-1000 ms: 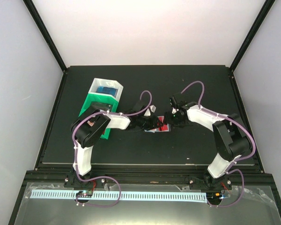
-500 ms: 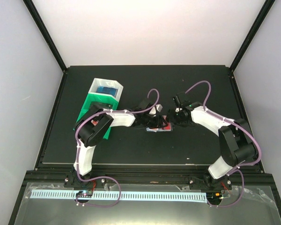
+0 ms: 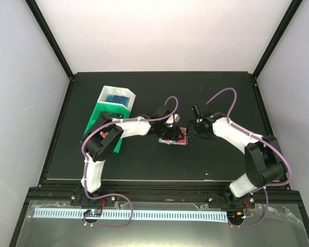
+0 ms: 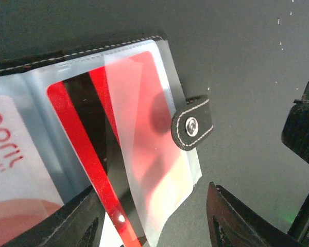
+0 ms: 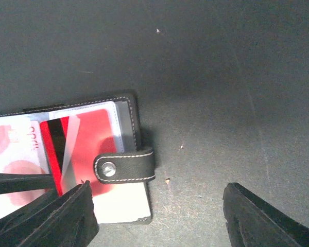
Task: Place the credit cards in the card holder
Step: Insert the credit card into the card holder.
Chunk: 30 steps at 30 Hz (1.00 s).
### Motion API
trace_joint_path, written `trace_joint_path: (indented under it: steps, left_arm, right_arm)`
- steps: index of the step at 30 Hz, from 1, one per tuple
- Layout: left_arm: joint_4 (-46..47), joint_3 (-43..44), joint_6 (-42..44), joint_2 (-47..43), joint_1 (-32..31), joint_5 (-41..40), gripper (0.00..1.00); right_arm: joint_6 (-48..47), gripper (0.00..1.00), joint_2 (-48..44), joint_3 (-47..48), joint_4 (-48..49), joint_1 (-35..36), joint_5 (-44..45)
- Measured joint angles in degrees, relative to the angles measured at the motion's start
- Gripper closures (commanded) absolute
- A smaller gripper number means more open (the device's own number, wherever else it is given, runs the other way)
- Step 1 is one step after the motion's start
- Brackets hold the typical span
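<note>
The card holder lies open at the table's middle, black outside, light blue inside. A red card with a black stripe sits in its right pocket under a clear flap. The snap strap sticks out to the right and also shows in the right wrist view. A white and red card fills the left pocket. My left gripper is open, its jaws straddling the holder's near edge. My right gripper is open and empty over bare table, just right of the holder.
A green plastic tray stands at the back left, with a white tray holding something blue at its far end. Black frame posts and pale walls ring the black table.
My right gripper has backed off to the right, away from the holder. My left gripper has reached farther right over the holder. The holder has stayed about where it was.
</note>
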Motion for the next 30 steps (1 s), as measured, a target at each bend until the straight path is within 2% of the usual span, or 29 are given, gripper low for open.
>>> trace_joint_path:
  steps: [7, 13, 21, 30]
  left_arm:
    - [-4.83, 0.83, 0.07, -1.05, 0.0, -1.18, 0.4]
    - [-7.04, 2.62, 0.11, -1.05, 0.02, -2.45, 0.45]
    - [-8.63, 5.03, 2.19, 0.09, 0.02, -3.13, 0.46]
    - [-8.83, 6.88, 7.45, 2.34, -0.15, -2.78, 0.62]
  right_arm:
    - [-0.02, 0.3, -0.09, -0.46, -0.28, 0.0, -0.13]
    - [-0.83, 0.3, 0.15, -0.63, 0.39, 0.0, -2.51]
    - [-1.92, 0.3, 1.9, -0.98, 1.36, 0.0, -5.4]
    - [-0.87, 0.34, 4.37, 0.35, -0.55, 0.0, -2.38]
